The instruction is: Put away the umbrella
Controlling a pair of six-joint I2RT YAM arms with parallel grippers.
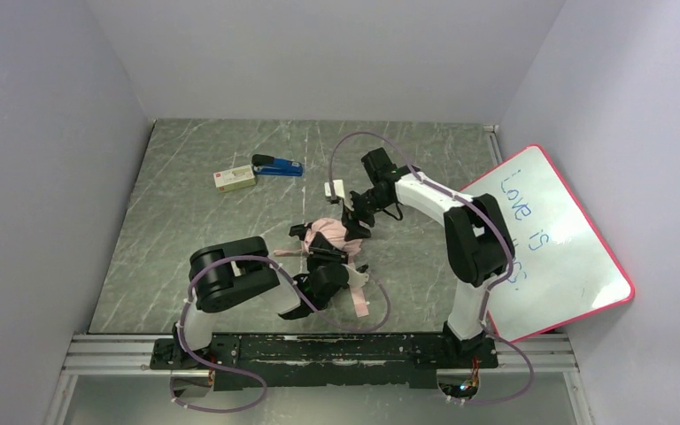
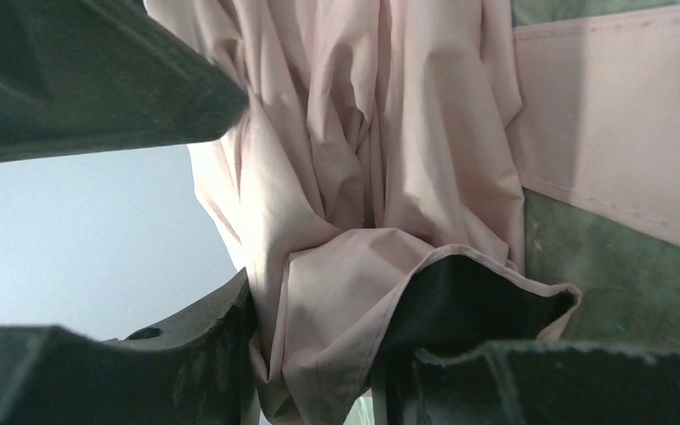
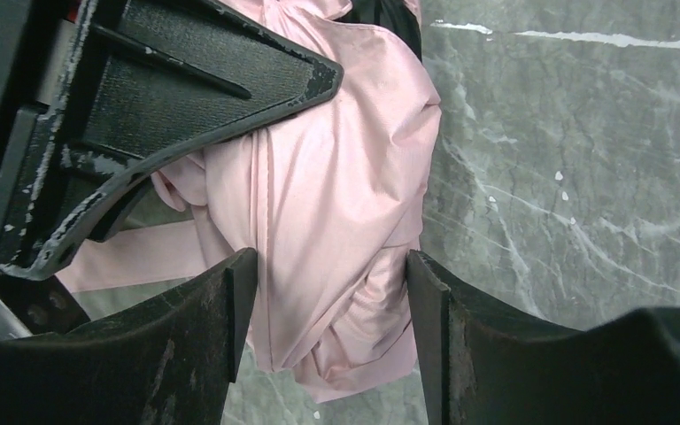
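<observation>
Pink, thin fabric lay gathered in a loose crumpled bundle near the middle of the grey-green marbled worktop (image 1: 195,230): this was the umbrella (image 1: 330,233), collapsed, lying between the two arms. The left end effector (image 1: 326,254) reached it from the near side and the right end effector (image 1: 354,223) from the far right, so both met over the same bundle, very close to each other. In the left wrist view, folds of the cloth ran down between the dark fingers (image 2: 186,354) and filled the gap, with one fold draped over the opposite finger; the jaws were clamped on the fabric. In the right wrist view, the bunched cloth likewise sat between the two worn black fingers (image 3: 177,345), touching both inner faces, but that end effector was still partly open and not yet closed on the umbrella. A flat pink strap (image 2: 611,150) lay on the stone just beside the gathered cloth, and from above a strip of it trailed toward the near edge. The shaft and handle could not be made out. Well apart, toward the far left, a blue stapler (image 1: 276,166) lay just beside a small pale box (image 1: 234,179). A red-framed whiteboard (image 1: 549,239) with blue handwriting leaned at the right side.
</observation>
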